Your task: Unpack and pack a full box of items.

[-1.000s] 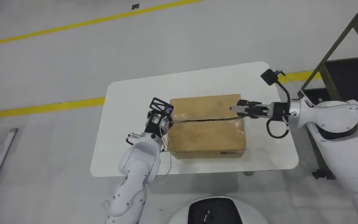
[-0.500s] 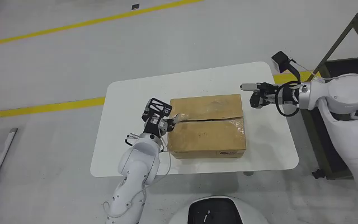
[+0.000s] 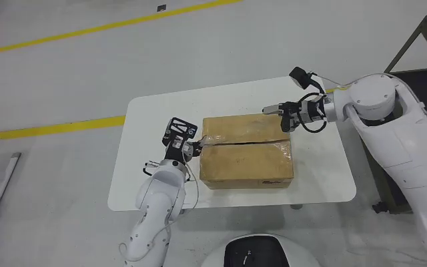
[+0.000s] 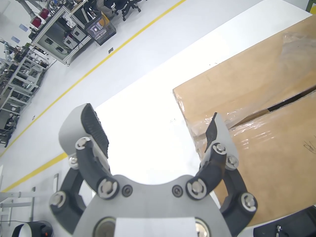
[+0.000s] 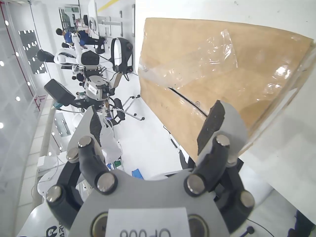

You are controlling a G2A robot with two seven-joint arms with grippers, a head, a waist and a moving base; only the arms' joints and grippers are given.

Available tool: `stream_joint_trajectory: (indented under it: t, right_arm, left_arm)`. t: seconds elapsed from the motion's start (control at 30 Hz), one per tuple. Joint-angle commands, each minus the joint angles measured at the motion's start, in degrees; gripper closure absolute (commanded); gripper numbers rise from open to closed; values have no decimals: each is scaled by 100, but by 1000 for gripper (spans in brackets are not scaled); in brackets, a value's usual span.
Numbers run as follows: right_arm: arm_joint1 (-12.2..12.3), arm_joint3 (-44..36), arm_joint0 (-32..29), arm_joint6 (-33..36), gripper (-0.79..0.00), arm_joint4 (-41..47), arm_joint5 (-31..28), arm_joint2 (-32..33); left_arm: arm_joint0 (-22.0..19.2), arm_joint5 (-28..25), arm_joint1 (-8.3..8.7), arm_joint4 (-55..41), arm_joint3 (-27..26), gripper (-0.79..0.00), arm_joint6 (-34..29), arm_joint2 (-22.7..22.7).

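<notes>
My left gripper [image 4: 150, 114] is open wide, right by the taped left end of the box [image 3: 247, 157]. The box sits with its flaps down in the middle of the white table [image 3: 150, 127]. My right gripper [image 3: 270, 109] is open too, near the box's far right corner.

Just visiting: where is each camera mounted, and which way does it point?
Top view: above the robot's arms, looking down at the table, the cardboard box and both arms.
Left wrist view: on the left wrist, facing past the open left gripper to the box's end.
Right wrist view: on the right wrist, facing past the open right gripper to the box's taped top.
Shared: all three show the box and table.
</notes>
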Motion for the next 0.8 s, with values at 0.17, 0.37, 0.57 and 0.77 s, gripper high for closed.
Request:
stream_joint_trajectory:
  t: [0.17, 0.37, 0.57, 0.77]
  right_arm:
    - [-3, -41, -86, -234, -785, 88, 438, -34]
    - [-124, 200, 337, -391, -785, 119, 1187, -487]
    - [-381, 850, 1321, -63, -785, -275, 1656, -1448]
    - [-754, 1587, 2134, 215, -785, -461, 1553, -2411]
  left_arm:
    - [-3, -35, -1, 4, 16, -785, -11, -27]
    - [-36, -46, -6, -20, 40, -785, -15, -43]
    - [-23, 4, -7, -21, 63, -785, -7, -97]
    - [23, 91, -8, -37, 54, -785, -1, -172]
